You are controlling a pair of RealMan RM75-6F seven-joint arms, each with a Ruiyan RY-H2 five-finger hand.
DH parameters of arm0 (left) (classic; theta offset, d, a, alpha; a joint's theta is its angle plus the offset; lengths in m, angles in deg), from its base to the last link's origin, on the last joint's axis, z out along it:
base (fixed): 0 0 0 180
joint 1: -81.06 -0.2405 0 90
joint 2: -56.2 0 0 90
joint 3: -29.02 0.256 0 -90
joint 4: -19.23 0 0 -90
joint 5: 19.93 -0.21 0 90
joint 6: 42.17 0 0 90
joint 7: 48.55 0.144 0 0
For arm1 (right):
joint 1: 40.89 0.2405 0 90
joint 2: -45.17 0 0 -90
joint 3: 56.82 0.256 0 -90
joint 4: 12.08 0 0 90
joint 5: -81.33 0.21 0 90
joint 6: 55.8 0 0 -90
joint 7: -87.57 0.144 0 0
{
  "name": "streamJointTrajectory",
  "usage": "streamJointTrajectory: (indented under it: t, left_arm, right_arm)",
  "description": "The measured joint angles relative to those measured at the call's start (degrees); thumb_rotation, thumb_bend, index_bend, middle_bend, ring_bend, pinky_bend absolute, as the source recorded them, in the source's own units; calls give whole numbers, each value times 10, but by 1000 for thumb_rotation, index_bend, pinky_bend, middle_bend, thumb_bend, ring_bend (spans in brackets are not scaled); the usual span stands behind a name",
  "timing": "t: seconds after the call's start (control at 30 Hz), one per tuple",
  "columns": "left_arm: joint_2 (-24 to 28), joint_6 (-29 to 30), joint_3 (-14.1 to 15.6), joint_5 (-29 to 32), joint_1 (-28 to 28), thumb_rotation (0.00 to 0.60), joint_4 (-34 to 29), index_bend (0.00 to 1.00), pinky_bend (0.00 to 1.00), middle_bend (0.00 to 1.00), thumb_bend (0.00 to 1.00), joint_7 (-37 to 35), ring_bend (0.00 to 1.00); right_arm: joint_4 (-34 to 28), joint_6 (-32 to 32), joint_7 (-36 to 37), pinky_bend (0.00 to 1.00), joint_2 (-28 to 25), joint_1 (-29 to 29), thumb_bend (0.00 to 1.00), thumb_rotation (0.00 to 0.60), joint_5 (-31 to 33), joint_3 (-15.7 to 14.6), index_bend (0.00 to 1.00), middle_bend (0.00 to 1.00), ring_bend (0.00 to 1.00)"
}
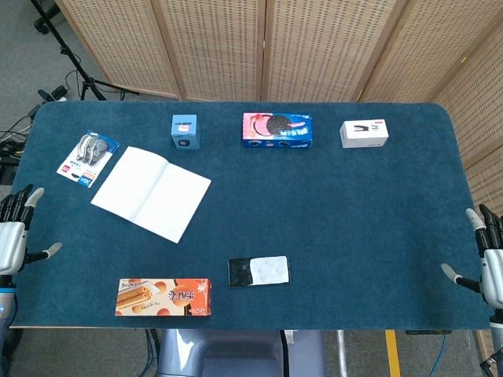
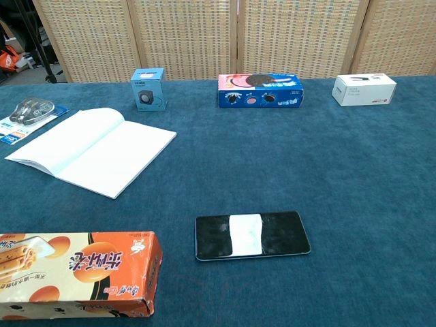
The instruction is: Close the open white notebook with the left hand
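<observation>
The white notebook [image 1: 151, 192] lies open and flat on the blue table, left of centre; in the chest view the notebook [image 2: 92, 150] shows its two blank pages spread. My left hand [image 1: 16, 232] hovers at the table's left edge, fingers apart and holding nothing, well to the left of the notebook. At the far right edge my right hand [image 1: 486, 261] is also spread with nothing in it. Neither hand appears in the chest view.
An orange biscuit box [image 1: 163, 297] and a black phone [image 1: 258, 271] lie near the front edge. A blister pack [image 1: 88, 158] sits left of the notebook. Along the back stand a small blue box [image 1: 186, 130], a cookie box [image 1: 277, 130] and a white box [image 1: 364, 133].
</observation>
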Motion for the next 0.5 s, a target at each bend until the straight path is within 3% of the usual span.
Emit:
streamJointTrajectory:
  t: [0.43,0.5]
  left_arm:
    - [11,-22,-2,6,1,600,-18,0,0,0,1,26,0]
    - [5,-29,-1,2,7,600,-9,0,0,0,40,24,0]
  right_arm:
    - [-2,18,-8,0,-2,2,0,600,12,2,0,0,0]
    - [-5,21,-5,0,-4,2,0,600,11,1,0,0,0]
